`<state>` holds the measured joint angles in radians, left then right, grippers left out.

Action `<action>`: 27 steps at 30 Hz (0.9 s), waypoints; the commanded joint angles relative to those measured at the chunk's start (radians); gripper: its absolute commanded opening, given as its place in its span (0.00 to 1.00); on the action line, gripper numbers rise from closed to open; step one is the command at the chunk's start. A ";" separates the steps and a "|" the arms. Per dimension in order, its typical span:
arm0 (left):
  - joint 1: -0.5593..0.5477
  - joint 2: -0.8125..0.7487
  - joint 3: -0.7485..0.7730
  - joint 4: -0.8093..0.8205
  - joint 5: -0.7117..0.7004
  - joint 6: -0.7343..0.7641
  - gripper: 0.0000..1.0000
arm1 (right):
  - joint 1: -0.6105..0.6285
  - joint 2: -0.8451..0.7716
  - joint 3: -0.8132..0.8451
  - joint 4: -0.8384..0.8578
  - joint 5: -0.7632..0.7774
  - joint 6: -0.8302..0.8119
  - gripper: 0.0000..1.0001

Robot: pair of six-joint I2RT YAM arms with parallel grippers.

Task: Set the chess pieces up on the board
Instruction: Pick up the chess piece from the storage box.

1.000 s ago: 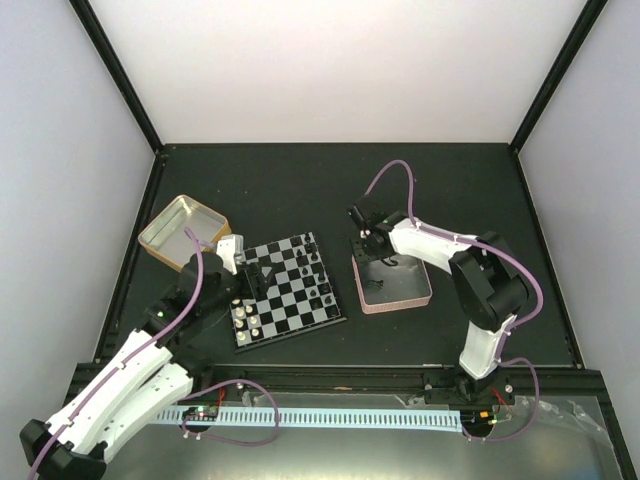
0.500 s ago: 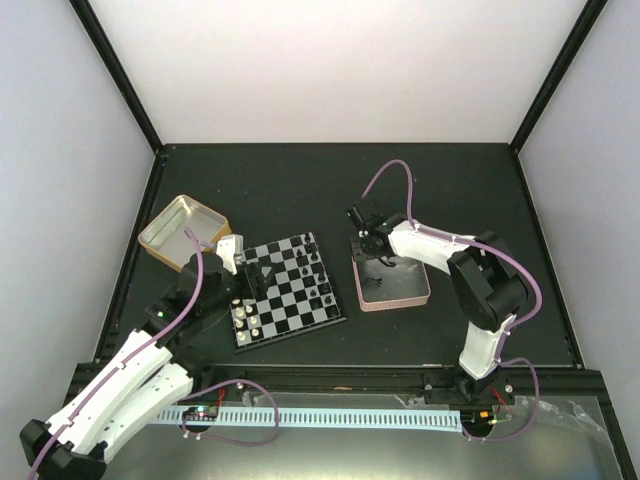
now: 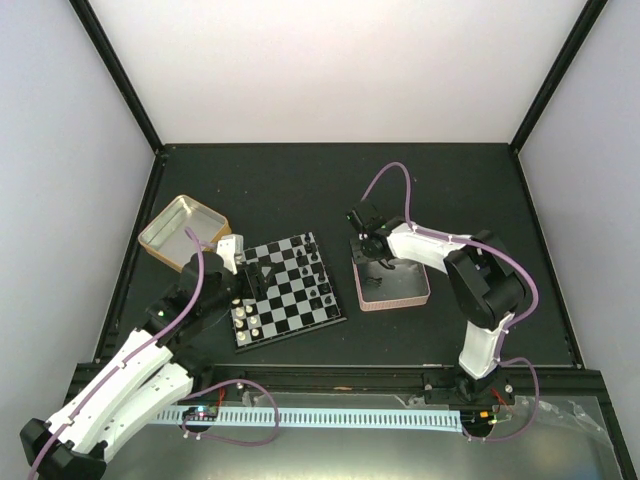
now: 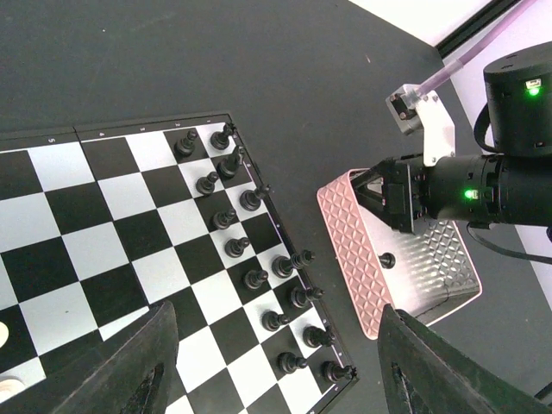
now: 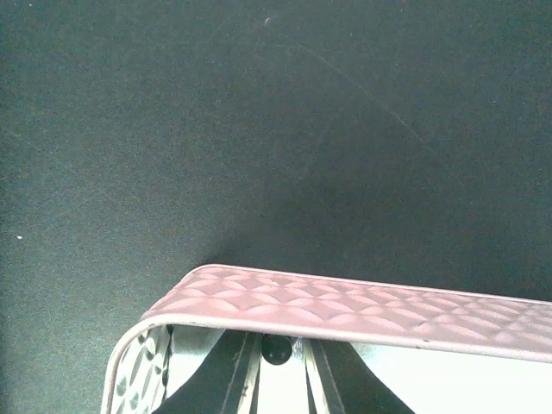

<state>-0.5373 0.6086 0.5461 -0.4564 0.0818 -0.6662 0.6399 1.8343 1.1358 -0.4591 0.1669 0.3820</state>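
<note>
Dark table (image 3: 300, 190), mid-right: right gripper (image 3: 370, 253) straddles a piece (image 5: 276, 349) in the tin (image 4: 349, 250), grasp unclear; next, probably lifting it to the board (image 4: 95, 228).

board (image 4: 129, 224): black-white checks | chess pieces (image 4: 237, 247): glossy black | pink tin (image 4: 349, 250): diamond-quilted | gold tin (image 3: 165, 225): plain

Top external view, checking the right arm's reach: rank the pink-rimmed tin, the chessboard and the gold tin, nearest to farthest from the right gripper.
1. Pink-rimmed tin, directly beneath the right gripper.
2. Chessboard, left of that tin, mid-table.
3. Gold tin, at the table's far left.
</note>
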 commanded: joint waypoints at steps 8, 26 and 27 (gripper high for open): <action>0.007 -0.018 0.006 -0.017 -0.014 -0.007 0.62 | 0.007 -0.035 -0.023 0.033 0.044 0.013 0.05; 0.007 -0.050 -0.017 -0.038 -0.047 -0.021 0.62 | 0.187 -0.133 0.153 -0.138 -0.132 0.046 0.04; 0.007 -0.052 -0.018 -0.041 -0.047 -0.021 0.62 | 0.205 -0.119 0.172 -0.148 -0.131 0.045 0.04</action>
<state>-0.5373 0.5751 0.5312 -0.4801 0.0505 -0.6750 0.7868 1.6726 1.2354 -0.5652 0.0727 0.4259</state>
